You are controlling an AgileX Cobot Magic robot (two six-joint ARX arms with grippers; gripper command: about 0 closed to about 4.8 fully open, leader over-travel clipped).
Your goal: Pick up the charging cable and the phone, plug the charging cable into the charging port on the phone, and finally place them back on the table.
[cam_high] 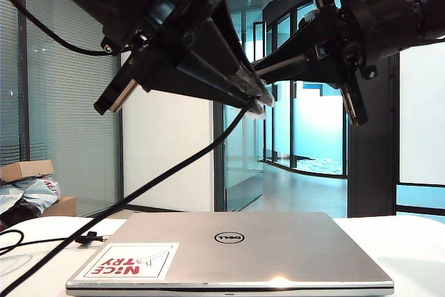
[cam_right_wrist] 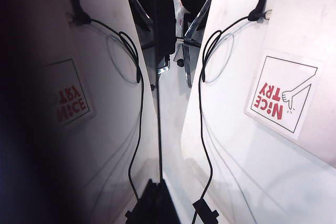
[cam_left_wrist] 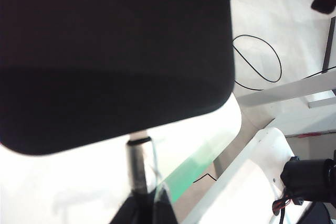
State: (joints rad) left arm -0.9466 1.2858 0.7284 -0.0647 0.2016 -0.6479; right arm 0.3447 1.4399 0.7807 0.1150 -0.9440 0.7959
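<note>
While both arms meet high above the closed laptop (cam_high: 278, 255), the plugging step looks to be in hand. The right gripper (cam_right_wrist: 152, 208) is clamped on one end of the phone (cam_right_wrist: 79, 129), held edge-on, its glossy face mirroring the table (cam_high: 410, 241) below. The left gripper (cam_left_wrist: 144, 211) is pinched shut on the cable (cam_high: 174, 165) just behind its silver plug (cam_left_wrist: 136, 158), and the plug's tip meets the edge of the phone's black slab. Whether it is fully seated cannot be told. In the exterior view the grippers meet just above centre, the left arm coming in from 10 o'clock and the right from 2 o'clock. The cord falls from there toward 8 o'clock and runs out of the picture at the bottom left corner, passing in front of the small tie (cam_high: 89, 238). To do this well, the left gripper should press straight along the plug's own line with no twist or sideways lean, while the right gripper holds the phone steady as a backstop. The hanging cord should stay slack so its weight does not pull the plug askew. Only once the plug sits flush should both arms lower together.
</note>
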